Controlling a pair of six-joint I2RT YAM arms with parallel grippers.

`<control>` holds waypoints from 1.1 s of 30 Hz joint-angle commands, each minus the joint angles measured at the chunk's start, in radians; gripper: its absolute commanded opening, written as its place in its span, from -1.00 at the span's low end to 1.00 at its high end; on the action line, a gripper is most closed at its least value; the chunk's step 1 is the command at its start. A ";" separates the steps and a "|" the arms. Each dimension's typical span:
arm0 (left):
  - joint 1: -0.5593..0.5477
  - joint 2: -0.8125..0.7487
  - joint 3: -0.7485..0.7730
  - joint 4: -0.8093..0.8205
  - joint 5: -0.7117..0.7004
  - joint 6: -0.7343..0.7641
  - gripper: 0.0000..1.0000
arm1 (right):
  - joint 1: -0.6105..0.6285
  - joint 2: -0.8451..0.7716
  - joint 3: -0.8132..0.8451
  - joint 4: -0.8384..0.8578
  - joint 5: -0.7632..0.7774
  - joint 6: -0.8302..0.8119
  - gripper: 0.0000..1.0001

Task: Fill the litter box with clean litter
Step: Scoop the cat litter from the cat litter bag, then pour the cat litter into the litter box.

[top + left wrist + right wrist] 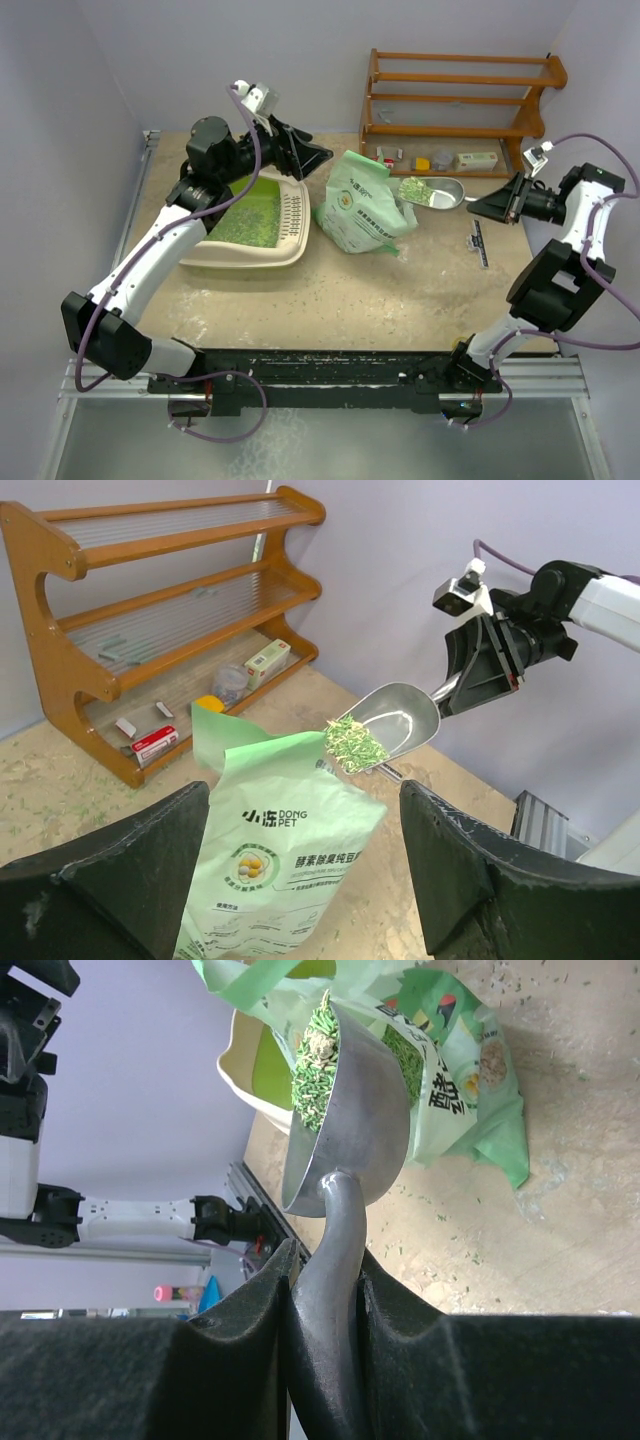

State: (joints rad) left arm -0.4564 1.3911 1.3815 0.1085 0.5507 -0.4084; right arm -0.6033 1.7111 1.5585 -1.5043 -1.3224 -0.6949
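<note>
The cream litter box [250,262] sits at the left of the table and holds green litter [250,220]. Its rim [240,1070] shows behind the scoop in the right wrist view. My right gripper [325,1260] is shut on the handle of a metal scoop [438,192]. The scoop carries a heap of litter [318,1045] and hangs just right of the pale green bag [362,205]. My left gripper [320,158] hovers open above the gap between box and bag. Its fingers frame the bag [280,840] without touching it, and the scoop [400,720] lies beyond.
A wooden shelf rack [455,100] with small items on its lowest shelf stands at the back right. A small dark object [480,243] lies on the table near the right arm. Stray pellets dot the tabletop around the bag.
</note>
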 commanded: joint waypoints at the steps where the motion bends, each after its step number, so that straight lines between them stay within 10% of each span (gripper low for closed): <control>1: 0.005 -0.040 0.018 0.007 -0.035 0.000 0.46 | -0.003 -0.072 0.092 -0.075 -0.094 0.047 -1.00; 33: 0.005 -0.050 0.026 -0.021 -0.058 -0.005 0.40 | 0.145 -0.094 0.345 -0.035 -0.098 0.321 -1.00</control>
State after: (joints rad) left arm -0.4564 1.3811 1.3815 0.0658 0.4938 -0.4084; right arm -0.5049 1.6295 1.8610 -1.5002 -1.3495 -0.4438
